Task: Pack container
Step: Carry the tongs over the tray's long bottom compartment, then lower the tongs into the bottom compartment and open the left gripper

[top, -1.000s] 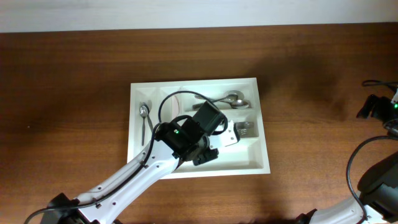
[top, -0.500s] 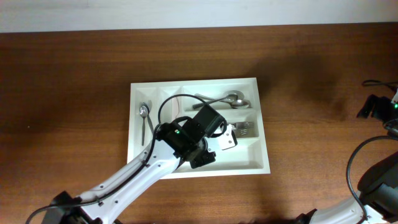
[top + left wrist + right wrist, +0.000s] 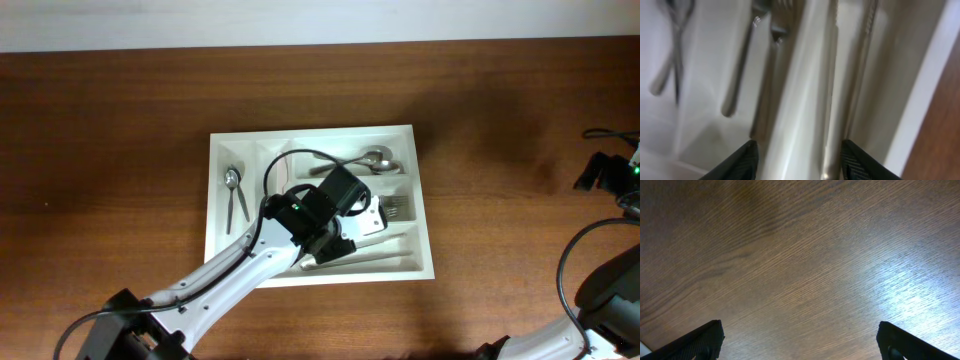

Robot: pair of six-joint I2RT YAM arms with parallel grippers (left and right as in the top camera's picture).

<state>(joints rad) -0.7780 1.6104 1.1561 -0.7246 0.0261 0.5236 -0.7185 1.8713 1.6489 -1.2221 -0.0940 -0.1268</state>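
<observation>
The white cutlery tray (image 3: pixel 424 200) lies mid-table. It holds two spoons (image 3: pixel 233 190) in the left compartment, spoons (image 3: pixel 372 158) in the far one, forks (image 3: pixel 397 207) in the middle one and two knives (image 3: pixel 372 256) in the near one. My left gripper (image 3: pixel 372 222) hangs low over the tray. In the left wrist view the left gripper (image 3: pixel 802 160) is open, straddling a divider (image 3: pixel 805 85), with the knives (image 3: pixel 832 115) lying just inside its right finger. The forks (image 3: pixel 771 30) and spoons (image 3: pixel 675 45) show beyond. My right gripper (image 3: pixel 800 342) is open over bare wood.
The tray's white rim (image 3: pixel 920 95) borders the brown table (image 3: pixel 520 120) on all sides. The right arm's base and cables (image 3: pixel 605 250) sit at the table's right edge. A pale wall strip runs along the far edge.
The left gripper has shifted slightly right and toward the tray's far side. Two long knives now show lying in the near compartment. The right arm has not moved.
</observation>
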